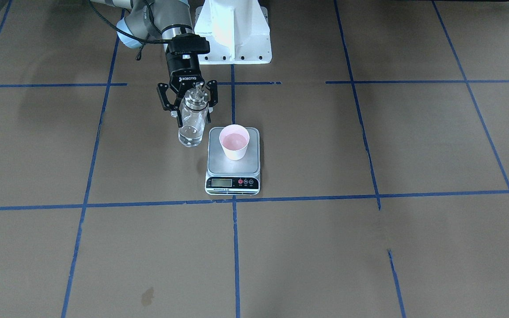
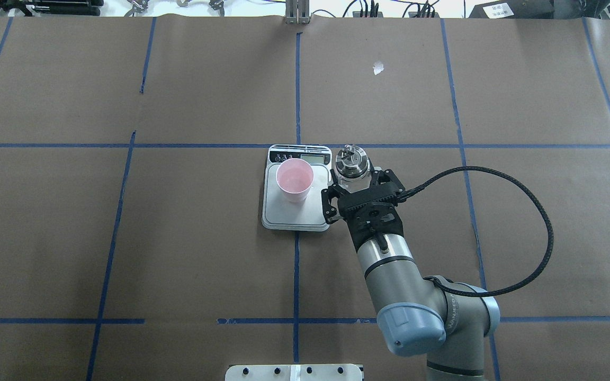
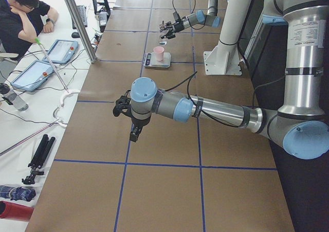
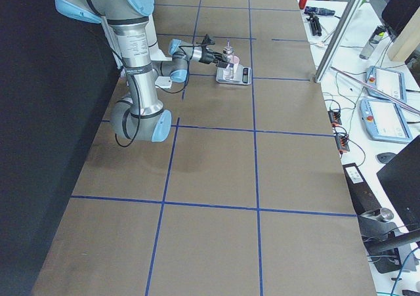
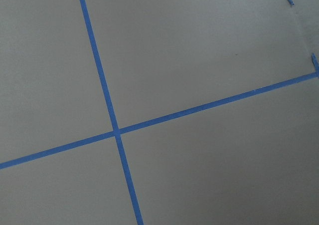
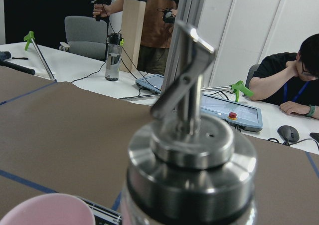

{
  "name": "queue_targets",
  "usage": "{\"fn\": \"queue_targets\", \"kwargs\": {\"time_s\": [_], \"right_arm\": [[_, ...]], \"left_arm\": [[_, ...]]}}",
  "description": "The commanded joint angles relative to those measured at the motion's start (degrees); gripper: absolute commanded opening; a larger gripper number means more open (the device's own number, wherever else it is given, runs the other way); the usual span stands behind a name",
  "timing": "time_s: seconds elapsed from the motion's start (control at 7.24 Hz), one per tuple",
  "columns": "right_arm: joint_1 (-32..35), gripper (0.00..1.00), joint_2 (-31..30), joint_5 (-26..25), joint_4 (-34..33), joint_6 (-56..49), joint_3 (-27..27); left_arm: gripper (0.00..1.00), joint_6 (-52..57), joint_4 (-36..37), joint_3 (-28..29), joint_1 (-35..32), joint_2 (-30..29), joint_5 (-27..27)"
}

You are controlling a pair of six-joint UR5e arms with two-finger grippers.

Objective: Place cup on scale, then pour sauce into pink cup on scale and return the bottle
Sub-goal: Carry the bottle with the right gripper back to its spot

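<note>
My tally: 1 cup [image 1: 234,141], 1 scale [image 1: 232,168], 1 bottle [image 1: 191,127]; 2 claws, R gripper [image 1: 191,112] & L gripper [image 3: 121,108].

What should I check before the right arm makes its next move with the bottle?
1. Pink cup upright on scale platform: ok.
2. Glass bottle upright in right gripper beside scale, apart from it: ok.
3. Firm grip: fingers of right gripper flank bottle, closed on it: ok.
4. Liquid in cup: cannot tell.
5. Scale display reading: cannot tell.
6. Idle left arm well away from scale: ok.
</note>
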Motion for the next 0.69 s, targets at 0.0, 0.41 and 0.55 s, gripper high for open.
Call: {"fn": "queue_targets", "kwargs": {"time_s": [0.0,0.41,0.55], "right_arm": [[0.67,0.0,-9.72,1.16,4.17,4.24,5.16],[0.93,0.0,-22.56,1.77,19.53,4.26,3.44],[0.85,0.0,-23.03,2.3,25.5,4.08,-0.32]], "left_arm": [[1.0,-0.03,0.09,-1.1,-0.09,0.31,0.35],[1.0,0.05,0.0,-2.59,-0.09,0.75,0.44],[1.0,-0.03,0.09,-3.12,-0.09,0.75,0.53]]}}
